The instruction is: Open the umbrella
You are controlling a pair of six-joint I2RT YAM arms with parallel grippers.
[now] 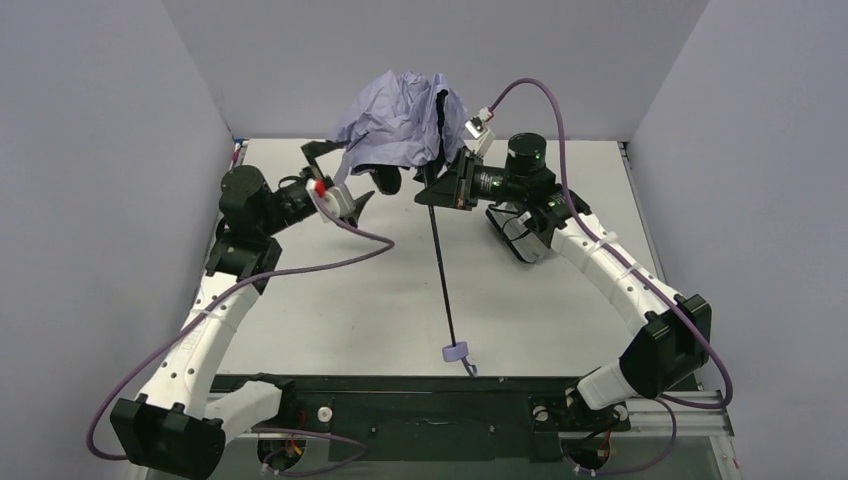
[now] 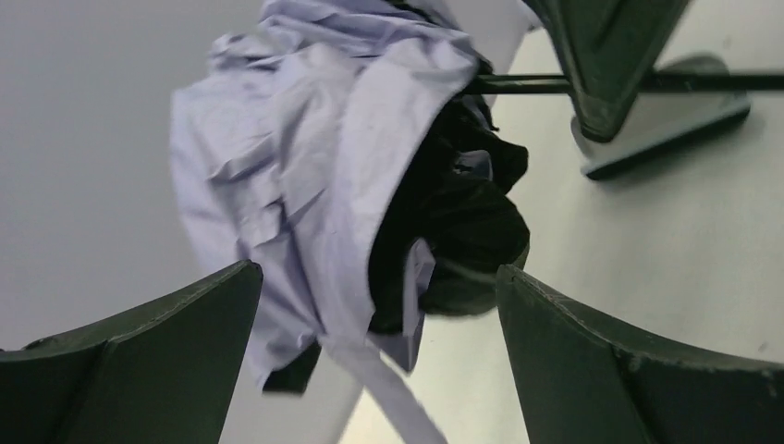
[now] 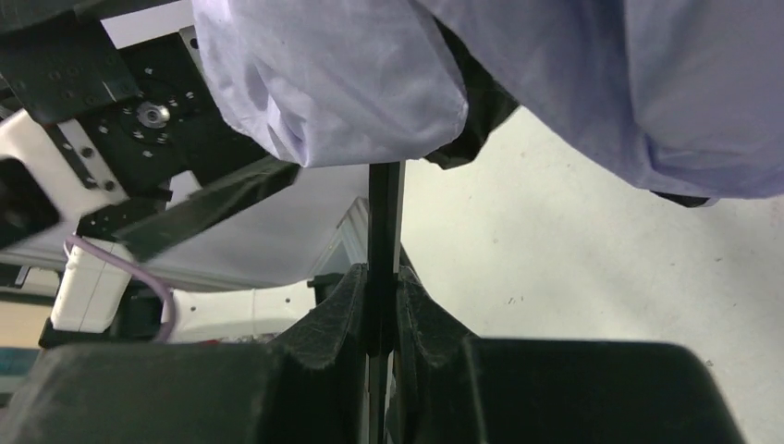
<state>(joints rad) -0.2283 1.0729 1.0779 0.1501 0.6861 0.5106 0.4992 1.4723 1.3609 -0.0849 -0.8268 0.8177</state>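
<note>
Right gripper (image 3: 384, 282): clamped on umbrella shaft (image 3: 385, 199).
Left gripper (image 2: 379, 277): spread wide, canopy (image 2: 296, 139) at 12 o'clock.
Risk: thin shaft may slip; crumpled cloth may snag.

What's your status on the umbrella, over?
Right gripper shut on shaft. Left gripper open at canopy. Umbrella bunched, not spread. Grey object beside right arm, clear of shaft.

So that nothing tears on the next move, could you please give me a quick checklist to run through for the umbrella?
1. Right pincer clamped on shaft: ok.
2. Left pincer open, facing canopy: ok.
3. Handle free of both pincers: ok.
4. Canopy spread: not ok, bunched up.
5. Runner free of fabric: cannot tell, hidden.
</note>
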